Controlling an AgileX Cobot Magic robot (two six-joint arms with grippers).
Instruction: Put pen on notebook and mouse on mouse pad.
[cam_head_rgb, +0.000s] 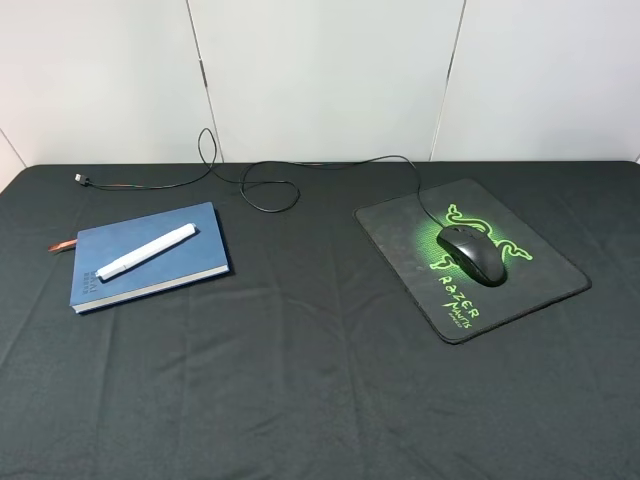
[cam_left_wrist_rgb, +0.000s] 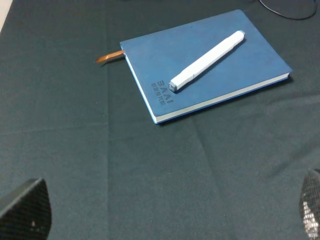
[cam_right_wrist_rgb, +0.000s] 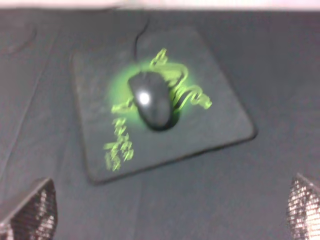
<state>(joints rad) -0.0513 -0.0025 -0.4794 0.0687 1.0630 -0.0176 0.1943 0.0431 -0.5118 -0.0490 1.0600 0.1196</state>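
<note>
Table, black cloth cover, carrying two groups with a broad bare strip of cloth between them and more bare cloth along the near edge. Landmark: notebook, blue, lying flat toward the left of the table, well in from every edge. Pen, white, resting diagonally on the notebook's cover, wholly inside its outline. Ribbon bookmark, reddish-brown, projecting from the notebook's far-left corner. Mouse pad, black with green logo, well to the right of the notebook, set at an angle. Mouse, black, sitting on the pad over the logo; cable looping across the cloth behind the notebook. Embossed lettering on the notebook cover. Wrist views only: fingertips of the left gripper and of the right gripper. High view shows neither arm. Both pairs of jaws spread wide, holding and touching nothing.
</note>
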